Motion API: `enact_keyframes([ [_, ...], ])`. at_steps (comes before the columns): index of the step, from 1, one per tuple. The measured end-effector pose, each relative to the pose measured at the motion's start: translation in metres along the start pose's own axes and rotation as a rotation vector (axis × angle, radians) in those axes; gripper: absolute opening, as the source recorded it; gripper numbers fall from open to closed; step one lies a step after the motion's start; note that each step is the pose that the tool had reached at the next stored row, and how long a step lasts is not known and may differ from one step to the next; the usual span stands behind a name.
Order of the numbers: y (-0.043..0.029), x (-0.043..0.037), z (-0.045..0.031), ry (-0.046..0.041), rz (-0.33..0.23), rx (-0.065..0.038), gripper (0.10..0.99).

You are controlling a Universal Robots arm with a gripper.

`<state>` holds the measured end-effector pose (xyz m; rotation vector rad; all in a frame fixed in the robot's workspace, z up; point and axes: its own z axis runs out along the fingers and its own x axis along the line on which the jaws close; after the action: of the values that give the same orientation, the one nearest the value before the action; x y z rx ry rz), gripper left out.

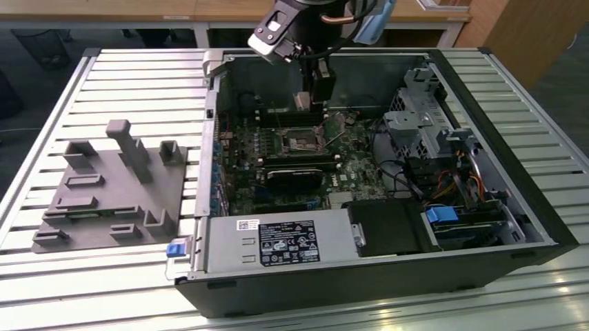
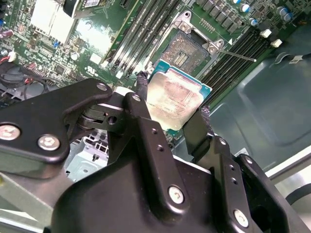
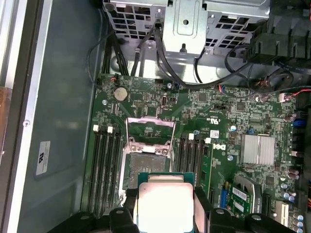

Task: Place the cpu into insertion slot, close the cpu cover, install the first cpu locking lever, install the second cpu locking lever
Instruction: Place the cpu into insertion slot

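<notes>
Gripped the cpu (image 2: 177, 97) by two opposite edges in the hand (image 2: 172, 94), black fingers (image 2: 199, 128) clamped tight on it. Hung it inside the open computer case (image 1: 387, 279) on the slatted surface (image 1: 138, 83), over the green motherboard (image 3: 218, 111), just short of the insertion slot (image 2: 187, 48) and clear of it. Kept the silvery face turned toward both wrist cameras, green rim showing. Square, so no long axis to tell; edges roughly in line with the slot's in the first wrist view. Found the cpu cover (image 3: 148, 121) raised open beyond the slot. Showed faint marks on the metal face, too dim to read. Noted a white label (image 3: 43, 158) on the grey case wall and a black-and-white label (image 1: 287, 243) on the power supply.
</notes>
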<state>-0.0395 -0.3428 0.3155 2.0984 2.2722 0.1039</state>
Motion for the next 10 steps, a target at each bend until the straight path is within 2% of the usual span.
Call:
enact_keyframes([
  [6, -0.0004, 0.0, 0.0034, -0.0012, 0.008, 0.0, 0.541],
  [10, -0.0006, -0.0001, 0.0057, -0.006, 0.01, 0.0, 0.541],
])
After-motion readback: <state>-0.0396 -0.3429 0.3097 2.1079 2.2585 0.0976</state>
